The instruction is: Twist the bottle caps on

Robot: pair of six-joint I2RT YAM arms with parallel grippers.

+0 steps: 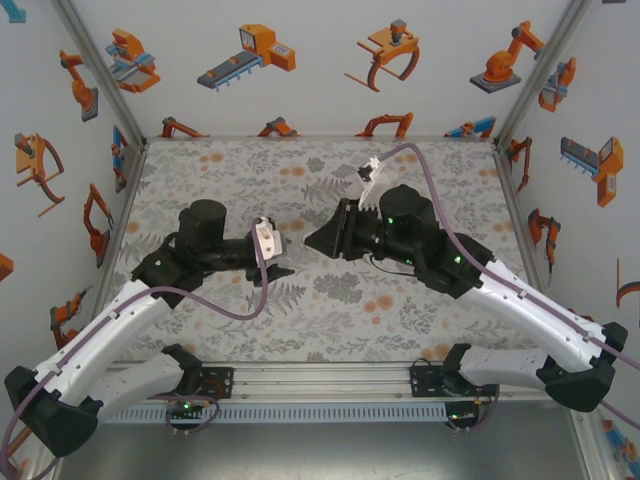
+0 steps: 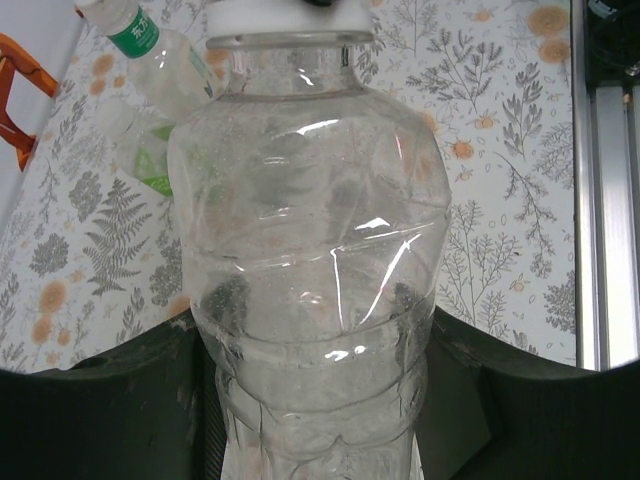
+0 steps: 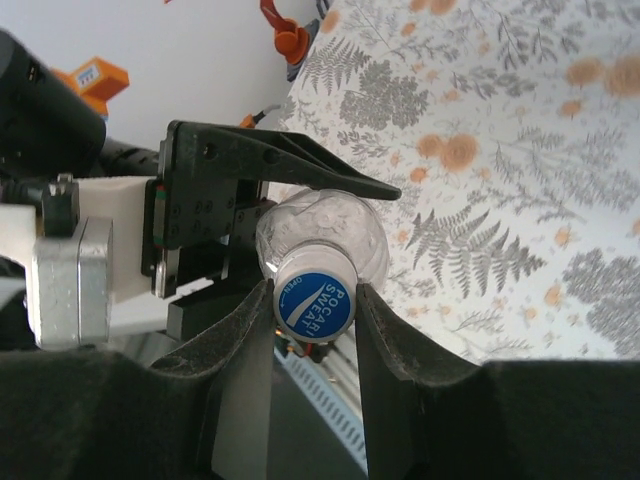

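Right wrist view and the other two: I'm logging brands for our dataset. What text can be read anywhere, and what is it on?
"POCARI SWEAT": on the top of the blue cap.
"OPEN": small, near the edge of the same cap.
Green-and-white label on the far bottle: its Chinese characters can only partly be read.
Nothing else is legible.

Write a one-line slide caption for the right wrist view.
The right gripper pinches the blue cap on a clear bottle that the left gripper holds.
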